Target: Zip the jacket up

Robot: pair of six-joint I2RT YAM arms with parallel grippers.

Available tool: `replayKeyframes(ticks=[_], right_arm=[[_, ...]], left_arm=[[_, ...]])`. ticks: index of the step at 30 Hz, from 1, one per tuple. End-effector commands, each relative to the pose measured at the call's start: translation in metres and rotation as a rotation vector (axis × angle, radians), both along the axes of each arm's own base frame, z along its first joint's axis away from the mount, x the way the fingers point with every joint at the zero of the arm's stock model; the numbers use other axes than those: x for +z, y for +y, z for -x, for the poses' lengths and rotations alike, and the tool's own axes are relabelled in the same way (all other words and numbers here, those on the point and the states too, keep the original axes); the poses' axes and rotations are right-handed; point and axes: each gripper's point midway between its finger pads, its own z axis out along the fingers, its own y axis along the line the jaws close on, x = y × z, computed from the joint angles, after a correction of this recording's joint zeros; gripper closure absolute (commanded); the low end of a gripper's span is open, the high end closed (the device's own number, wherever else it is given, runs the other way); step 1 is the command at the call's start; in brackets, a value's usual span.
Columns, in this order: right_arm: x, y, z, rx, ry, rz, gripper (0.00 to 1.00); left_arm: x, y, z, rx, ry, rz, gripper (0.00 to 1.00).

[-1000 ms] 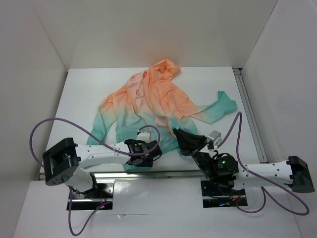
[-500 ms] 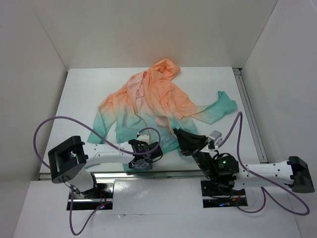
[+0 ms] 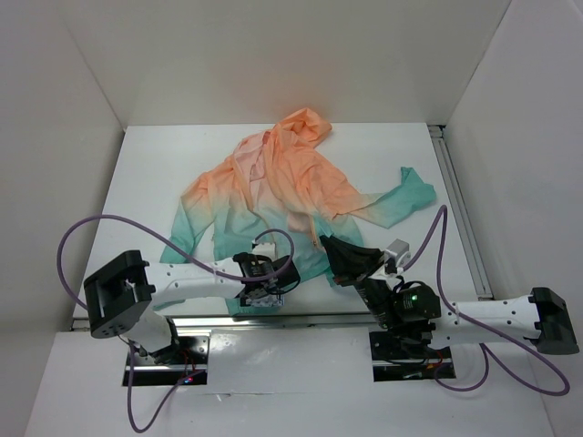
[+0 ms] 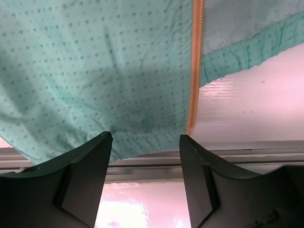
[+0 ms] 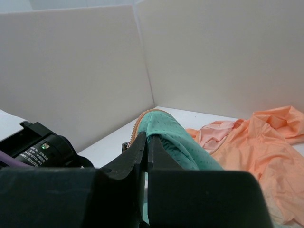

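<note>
left gripper point(image 4: 145, 137): spread, over the 6 o'clock hem of the jacket point(image 3: 273, 196)
right gripper point(image 5: 148, 138): pinching a teal jacket fold

One jacket point(image 3: 273, 182), two grippers point(image 4: 145, 140) point(image 5: 147, 140)

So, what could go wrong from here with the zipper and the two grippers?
1. The right gripper is shut on a fold of the jacket; the cloth might slip out or jam the zipper.
2. The open left gripper has the zipper tape beside one finger, not centred, so closing may catch only hem fabric.
</note>
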Motion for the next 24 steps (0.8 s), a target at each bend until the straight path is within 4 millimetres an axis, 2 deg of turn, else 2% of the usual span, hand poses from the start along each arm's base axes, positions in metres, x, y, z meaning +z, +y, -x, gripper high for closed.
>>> replayKeyframes(ticks=[1, 9, 10, 15, 17, 21, 22, 24], right_arm=[[0.004, -0.003, 0.000, -0.002, -0.001, -0.021, 1.00], [0.003, -0.003, 0.000, -0.002, 0.000, -0.012, 1.00], [0.003, -0.003, 0.000, -0.002, 0.000, -0.012, 1.00], [0.003, -0.003, 0.000, -0.002, 0.000, -0.012, 1.00], [0.003, -0.003, 0.000, -0.002, 0.000, -0.012, 1.00], [0.003, -0.003, 0.000, -0.002, 0.000, -0.012, 1.00], [0.003, -0.003, 0.000, -0.002, 0.000, -0.012, 1.00], [0.003, -0.003, 0.000, -0.002, 0.000, -0.012, 1.00]], left_arm=[[0.014, -0.006, -0.005, 0.036, -0.021, 0.039, 0.29], [-0.005, 0.002, -0.006, 0.065, 0.016, -0.011, 0.29], [-0.013, 0.006, -0.008, 0.079, 0.020, -0.019, 0.30], [-0.028, 0.012, -0.007, 0.093, 0.070, 0.002, 0.31], [-0.031, 0.015, -0.007, 0.089, 0.084, 0.003, 0.35], [-0.042, 0.013, -0.007, 0.079, 0.114, 0.054, 0.55], [-0.041, 0.010, -0.007, 0.066, 0.116, 0.065, 0.72], [-0.048, 0.017, -0.004, 0.068, 0.134, 0.049, 0.84]])
